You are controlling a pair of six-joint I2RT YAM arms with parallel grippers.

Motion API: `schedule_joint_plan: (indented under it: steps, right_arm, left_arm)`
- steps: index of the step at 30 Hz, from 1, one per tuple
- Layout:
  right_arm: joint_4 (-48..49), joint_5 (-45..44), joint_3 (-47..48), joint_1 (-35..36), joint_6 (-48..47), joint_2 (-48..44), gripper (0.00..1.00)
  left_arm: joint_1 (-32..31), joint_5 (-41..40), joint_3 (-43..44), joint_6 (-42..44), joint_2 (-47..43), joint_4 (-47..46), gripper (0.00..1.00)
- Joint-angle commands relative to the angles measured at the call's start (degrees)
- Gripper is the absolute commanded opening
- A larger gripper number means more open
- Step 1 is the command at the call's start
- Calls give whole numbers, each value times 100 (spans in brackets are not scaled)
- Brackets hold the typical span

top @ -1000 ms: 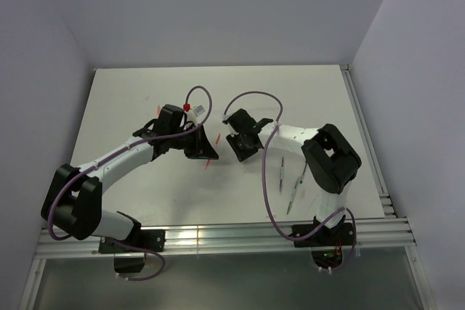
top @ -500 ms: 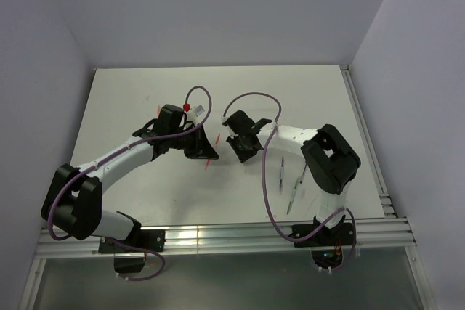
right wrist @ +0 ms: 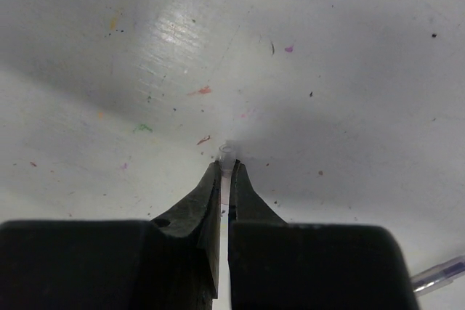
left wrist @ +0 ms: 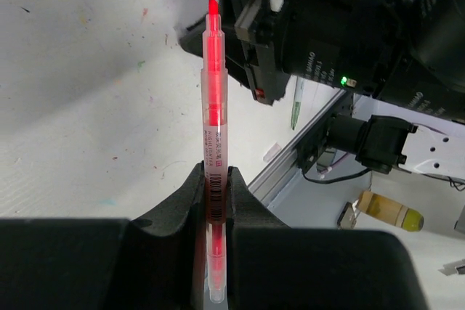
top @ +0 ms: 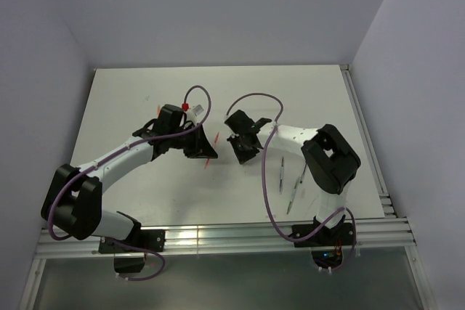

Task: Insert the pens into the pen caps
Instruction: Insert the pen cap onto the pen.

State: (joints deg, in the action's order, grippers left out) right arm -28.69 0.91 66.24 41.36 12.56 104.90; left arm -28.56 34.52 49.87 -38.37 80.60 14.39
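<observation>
Top view. The left gripper (top: 208, 152) and right gripper (top: 243, 153) sat near mid-table (top: 305, 92), the right one at 3 o'clock of the left, close but apart. A red pen (top: 211, 162) stuck out of the left gripper toward 1 and 7 o'clock. Finger gaps could not be read from here. A grey pen (top: 282, 174) and a green pen (top: 293, 192) lay on the table at 4 o'clock of the right gripper, near each other but not touching.

Left wrist. The fingers (left wrist: 185, 201) were clamped on the red pen's barrel. The pen ran toward 12 o'clock, uncapped tip outermost. The right arm's black housing filled the frame from 12 to 2 o'clock, just beyond the tip.

Right wrist. The fingers (right wrist: 207, 197) were pinched together on a clear cap (right wrist: 227, 151). Its open end showed just past the tips at 12 o'clock, down at the table. A bluish pen (right wrist: 436, 275) lay at 4 o'clock, cut off by the frame edge.
</observation>
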Motion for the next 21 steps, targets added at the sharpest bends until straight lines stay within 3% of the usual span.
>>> schedule_joint_plan:
  steps: [1, 6, 8, 14, 17, 21]
  right_arm:
    - [-260, 59, 301, -84, 598, -417, 0]
    - [-453, -73, 802, -479, 1178, -971, 0]
    - [-497, -56, 1117, -804, 1336, -1138, 0]
    - [178, 1129, 1445, -2024, 1872, -1710, 0]
    - [880, 2043, 1243, -2395, 2275, -1929, 0]
    - [1690, 2405, 1137, -2502, 2532, -2123, 0]
  left_arm:
    - [52, -278, 181, -109, -18, -270, 0]
    - [43, -244, 190, -688, 35, -1165, 0]
    - [34, -270, 207, -899, 87, -1920, 0]
    - [-88, -517, 865, -1365, 517, -3196, 0]
    - [-194, -534, 990, -1593, 685, -3819, 0]
    - [-501, -552, 1174, -1446, 756, -3989, 0]
